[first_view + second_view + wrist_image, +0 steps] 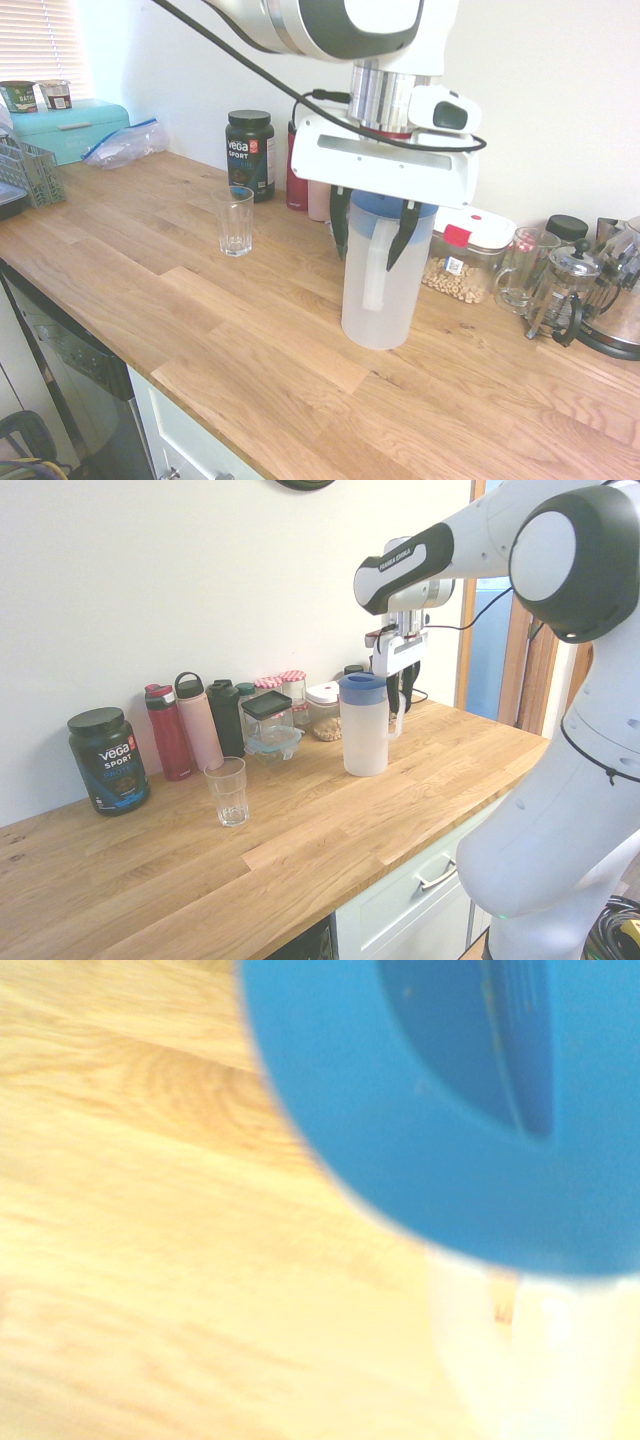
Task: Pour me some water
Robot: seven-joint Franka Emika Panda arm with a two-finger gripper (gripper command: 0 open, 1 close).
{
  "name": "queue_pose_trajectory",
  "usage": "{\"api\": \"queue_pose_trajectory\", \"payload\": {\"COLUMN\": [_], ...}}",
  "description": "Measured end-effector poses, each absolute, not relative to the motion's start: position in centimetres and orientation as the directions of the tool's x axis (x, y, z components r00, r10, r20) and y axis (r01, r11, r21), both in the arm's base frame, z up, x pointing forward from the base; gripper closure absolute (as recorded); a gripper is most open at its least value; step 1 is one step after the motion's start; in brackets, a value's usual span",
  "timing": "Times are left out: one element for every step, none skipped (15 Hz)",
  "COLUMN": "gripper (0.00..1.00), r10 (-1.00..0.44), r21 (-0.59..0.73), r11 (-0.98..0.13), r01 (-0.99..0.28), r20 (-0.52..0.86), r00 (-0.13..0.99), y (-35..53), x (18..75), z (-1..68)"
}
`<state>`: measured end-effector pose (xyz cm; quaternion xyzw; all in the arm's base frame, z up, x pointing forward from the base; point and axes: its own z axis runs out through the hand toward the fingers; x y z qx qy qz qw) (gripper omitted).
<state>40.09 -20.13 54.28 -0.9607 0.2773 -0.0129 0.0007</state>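
Pincer (pixel 375 238) wide open around handle (pixel 376 266) of upright jug (pixel 365 728).

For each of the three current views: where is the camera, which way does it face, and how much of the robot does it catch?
First exterior: above the counter's front side, looking down toward the wall; arm enters from the top, gripper open at the jug.
Second exterior: opposite side, looking along the counter and wall; the arm fills the right.
Wrist: on the wrist, close above the jug's blue lid, facing down; no robot part clearly shows.
Both exteriors share the jug, glass and black tub.
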Motion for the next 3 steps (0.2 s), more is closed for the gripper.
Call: {"api": "queue_pose_trajectory", "payload": {"gripper": [0.00,0.00,0.00], "r10": [-0.545,-0.561,-0.577], "r21": [-0.009,-0.007,-0.009], "r11": [-0.838,-0.827,-0.816], "r01": [-0.545,-0.561,-0.578], "r20": [0.044,0.064,0.081], "r00": [0.837,0.826,0.813], "y": [-19.5,-18.8,-17.8], "x": [39.0,37.9,36.7], "z": [55.2,55.9,56.4]}}
